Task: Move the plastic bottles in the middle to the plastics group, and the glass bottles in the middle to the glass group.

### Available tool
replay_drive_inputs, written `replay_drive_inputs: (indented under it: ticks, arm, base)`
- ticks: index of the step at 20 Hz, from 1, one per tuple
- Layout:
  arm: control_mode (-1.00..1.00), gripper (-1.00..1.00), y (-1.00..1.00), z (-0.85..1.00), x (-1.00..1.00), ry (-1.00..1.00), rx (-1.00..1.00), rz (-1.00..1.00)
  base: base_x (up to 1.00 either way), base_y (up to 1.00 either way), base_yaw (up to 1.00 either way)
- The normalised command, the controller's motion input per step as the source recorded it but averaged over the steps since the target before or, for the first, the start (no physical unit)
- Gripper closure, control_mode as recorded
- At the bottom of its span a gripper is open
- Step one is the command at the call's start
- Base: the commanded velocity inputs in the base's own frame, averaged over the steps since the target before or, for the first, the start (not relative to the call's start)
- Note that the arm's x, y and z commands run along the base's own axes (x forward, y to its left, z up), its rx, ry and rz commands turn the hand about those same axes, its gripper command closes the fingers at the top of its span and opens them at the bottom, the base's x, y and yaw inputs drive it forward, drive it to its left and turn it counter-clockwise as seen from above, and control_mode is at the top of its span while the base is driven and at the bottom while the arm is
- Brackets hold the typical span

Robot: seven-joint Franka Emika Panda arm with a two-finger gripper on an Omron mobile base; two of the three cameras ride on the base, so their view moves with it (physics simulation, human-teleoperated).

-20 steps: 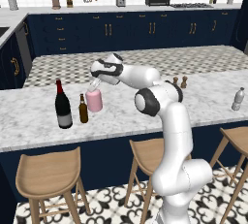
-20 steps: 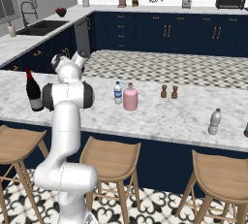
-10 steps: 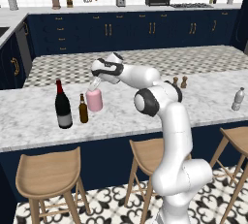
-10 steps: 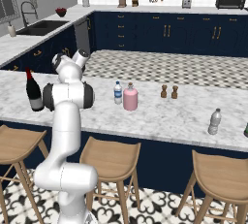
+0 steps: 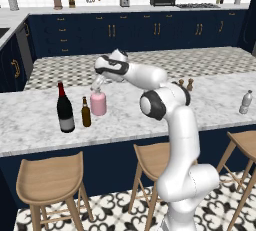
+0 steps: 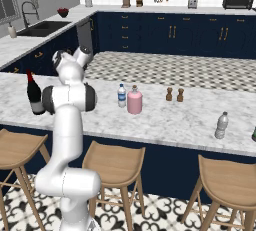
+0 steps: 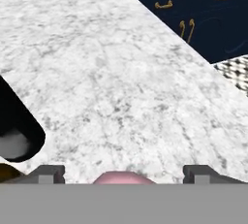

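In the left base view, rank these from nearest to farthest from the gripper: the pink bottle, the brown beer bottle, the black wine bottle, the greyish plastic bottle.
1. Pink bottle, directly below the gripper, whose jaws are open.
2. Brown beer bottle, just left of the pink one.
3. Black wine bottle, further left.
4. Greyish plastic bottle, far right end of the counter.

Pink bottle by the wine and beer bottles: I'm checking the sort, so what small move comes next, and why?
Probably lift the gripper straight up. Its fingers stand wide apart on either side of the pink bottle, which stands upright beside the beer bottle and wine bottle.
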Motion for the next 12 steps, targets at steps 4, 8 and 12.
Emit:
replay_drive_inputs:
  ticks: [4, 8, 12]
  arm:
    - [-1.00, -1.00, -0.16, 0.46, -0.26, 0.00, 0.00, 0.00]
    - [-1.00, -1.00, -0.56, 0.14, -0.38, 0.00, -0.02, -0.05]
    - [-1.00, -1.00, -0.51, 0.00, -0.63, 0.00, -0.07, -0.14]
  base:
    - [0.00, 0.00, 0.00]
    - [0.00, 0.00, 0.00]
    - [0.00, 0.00, 0.00]
